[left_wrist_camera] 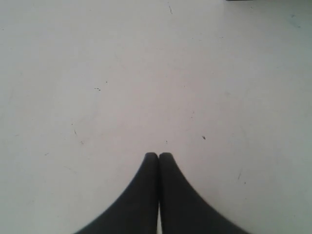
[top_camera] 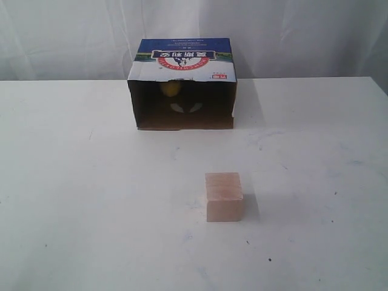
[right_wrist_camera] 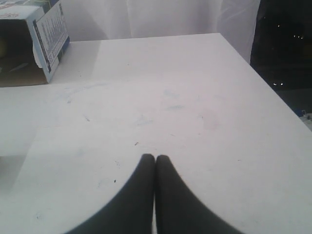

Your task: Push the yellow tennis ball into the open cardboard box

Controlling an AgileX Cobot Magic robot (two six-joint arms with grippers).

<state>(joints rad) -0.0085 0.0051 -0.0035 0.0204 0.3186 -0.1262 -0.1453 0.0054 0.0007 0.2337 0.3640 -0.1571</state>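
Observation:
The open cardboard box (top_camera: 182, 63) lies on its side at the back of the white table, its dark mouth facing the front. Deep inside it, in shadow near the upper left, sits the yellow tennis ball (top_camera: 170, 89). In the right wrist view the box (right_wrist_camera: 46, 29) shows at the far corner, and a sliver of the ball (right_wrist_camera: 2, 48) at the picture's edge. My left gripper (left_wrist_camera: 158, 156) is shut over bare table, holding nothing. My right gripper (right_wrist_camera: 155, 158) is likewise shut and empty, well away from the box. Neither gripper appears in the exterior view.
A pale pinkish wooden cube (top_camera: 224, 196) stands on the table in front of the box, slightly right of its mouth. The table's right edge (right_wrist_camera: 263, 80) drops off to a dark area. White curtains hang behind the table.

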